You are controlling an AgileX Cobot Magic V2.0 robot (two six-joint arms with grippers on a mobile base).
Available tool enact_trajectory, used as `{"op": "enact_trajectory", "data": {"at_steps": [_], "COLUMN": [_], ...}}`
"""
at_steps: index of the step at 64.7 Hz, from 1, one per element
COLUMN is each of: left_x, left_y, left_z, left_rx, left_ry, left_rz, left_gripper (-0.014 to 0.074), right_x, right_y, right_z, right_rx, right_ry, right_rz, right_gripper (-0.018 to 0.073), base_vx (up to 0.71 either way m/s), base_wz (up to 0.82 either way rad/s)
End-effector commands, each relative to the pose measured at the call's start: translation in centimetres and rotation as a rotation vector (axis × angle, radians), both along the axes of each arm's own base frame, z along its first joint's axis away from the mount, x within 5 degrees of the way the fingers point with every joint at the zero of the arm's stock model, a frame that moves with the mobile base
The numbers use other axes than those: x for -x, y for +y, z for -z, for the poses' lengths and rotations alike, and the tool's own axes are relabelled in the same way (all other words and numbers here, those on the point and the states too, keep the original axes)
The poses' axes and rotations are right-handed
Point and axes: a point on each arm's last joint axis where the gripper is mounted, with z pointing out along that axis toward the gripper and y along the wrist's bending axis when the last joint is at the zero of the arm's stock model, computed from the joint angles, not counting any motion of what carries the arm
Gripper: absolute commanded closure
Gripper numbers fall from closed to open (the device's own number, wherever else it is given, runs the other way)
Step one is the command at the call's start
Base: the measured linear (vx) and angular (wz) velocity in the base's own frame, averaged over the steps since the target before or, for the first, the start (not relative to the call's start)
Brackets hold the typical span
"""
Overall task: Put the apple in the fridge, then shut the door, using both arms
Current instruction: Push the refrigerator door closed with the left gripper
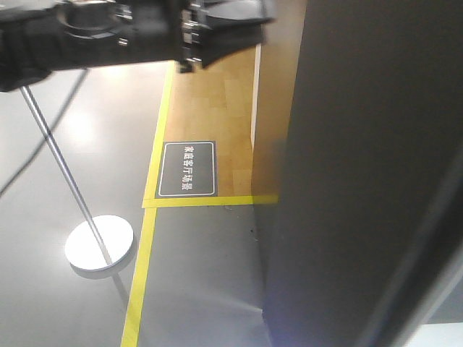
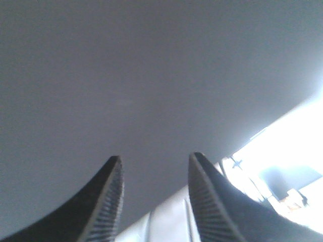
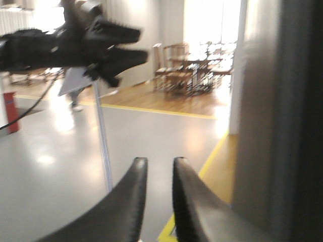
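Left claw (image 2: pixel 154 160) is spread wide with nothing between its ribbed fingers (image 2: pixel 108 201). Its tips point at the door (image 2: pixel 151 75), whose plain dark grey face fills almost all of your left wrist view; you cannot tell whether they touch it. Right claw (image 3: pixel 157 162) is nearly closed, with only a slim gap, and grips nothing; it sits low in the middle of its frame. The door runs down the right side there and in the front view.

You get one piece of writing: a dark floor sign (image 1: pixel 187 169) at the centre of the front view, with white Chinese characters turned sideways, too small to read surely. Yellow tape (image 1: pixel 148 238) borders it, and a pole stand (image 1: pixel 99 244) sits lower left. The left arm (image 1: pixel 87 36) crosses the upper left, cut off by the top edge. What lies behind the door is hidden from you. Chairs (image 3: pixel 174 68) in the upper middle of the right wrist view are blurred.
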Motion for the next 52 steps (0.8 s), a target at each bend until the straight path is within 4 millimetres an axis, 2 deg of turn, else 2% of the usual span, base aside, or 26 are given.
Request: {"op": "enact_trajectory", "data": {"at_steps": [1,11,17,26,37,42,52], "left_x": [0.8,-0.1,-0.7,-1.3,-1.7,-1.8,-2.1], "left_y": [2.7,6.2,8.5,11.3,14.0,14.9,16.8], "left_z": [-3.6,-3.6,-3.6,-3.6,-3.6,-3.6,-3.6], "left_rx": [0.118,0.116,0.114,0.111,0.108,0.108,0.102], "left_ry": [-0.066,-0.082,-0.09,-0.086,-0.09,-0.092,-0.093], "left_rz": [-0.02,-0.062,-0.102,-0.168,-0.243,-0.27,-0.329], "left_gripper": [0.0289,0.0289,0.03,0.0339,0.0418,0.0455,0.0528], "right_x": [-1.3,-4.0,-6.3,-10.7,-16.6,-19.6,-23.5], "right_y": [-1.1,-2.1,-2.7,-3.1,-3.7,-3.9,-4.4], "right_z": [-1.7,-3.6,-5.4,-8.5,-11.1,-11.4,-11.8], "right_rx": [-0.038,-0.083,-0.085,-0.052,-0.056,-0.044,-0.062], "right_ry": [-0.089,-0.108,-0.113,-0.104,-0.101,-0.095,-0.095], "right_rz": [0.127,0.241,0.3,0.352,0.415,0.447,0.494], "right_gripper": [0.0261,0.0066,0.0007,0.0,0.0,0.0,0.0], "base_vx": [0.0,0.0,0.0,0.0,0.0,0.0,0.0], "base_wz": [0.0,0.0,0.0,0.0,0.0,0.0,0.0]}}
